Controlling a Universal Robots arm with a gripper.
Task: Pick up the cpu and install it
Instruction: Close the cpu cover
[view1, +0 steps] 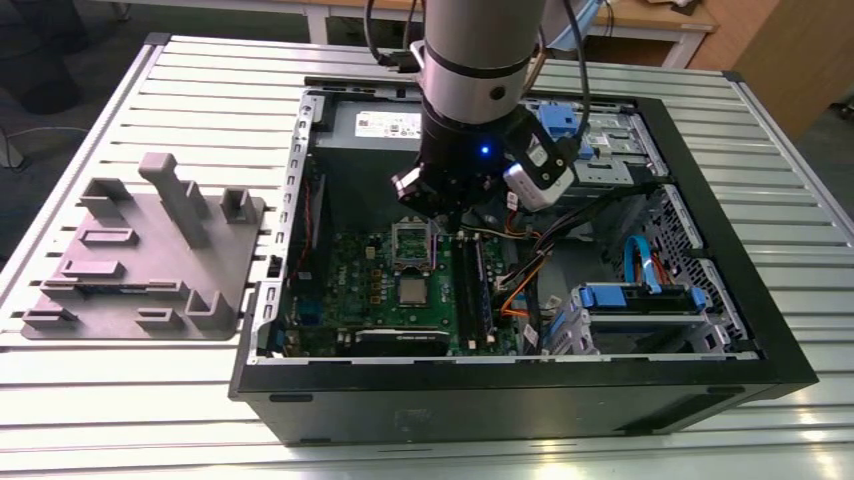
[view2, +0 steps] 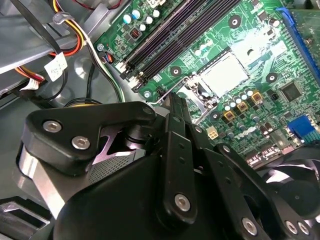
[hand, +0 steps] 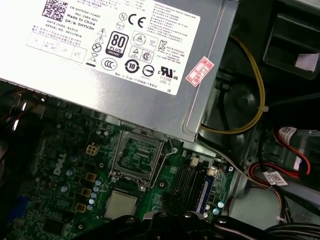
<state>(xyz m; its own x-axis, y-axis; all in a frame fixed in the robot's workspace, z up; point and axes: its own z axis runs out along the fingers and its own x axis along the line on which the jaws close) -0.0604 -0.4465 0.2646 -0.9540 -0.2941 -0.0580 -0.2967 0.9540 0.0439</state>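
Silvery and flat, the cpu (view1: 412, 291) sits on the green motherboard (view1: 367, 300) inside the open computer case (view1: 747, 330), in its socket just below the raised metal frame (view1: 412, 243). The gripper (view1: 447, 212) hangs above that frame, close by. It is not gripping anything.

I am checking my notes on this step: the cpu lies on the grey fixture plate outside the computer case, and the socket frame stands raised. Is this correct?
Not quite. The cpu lies on the green motherboard inside the computer case, not on the grey fixture plate; the first wrist view shows it. The socket frame does stand raised.
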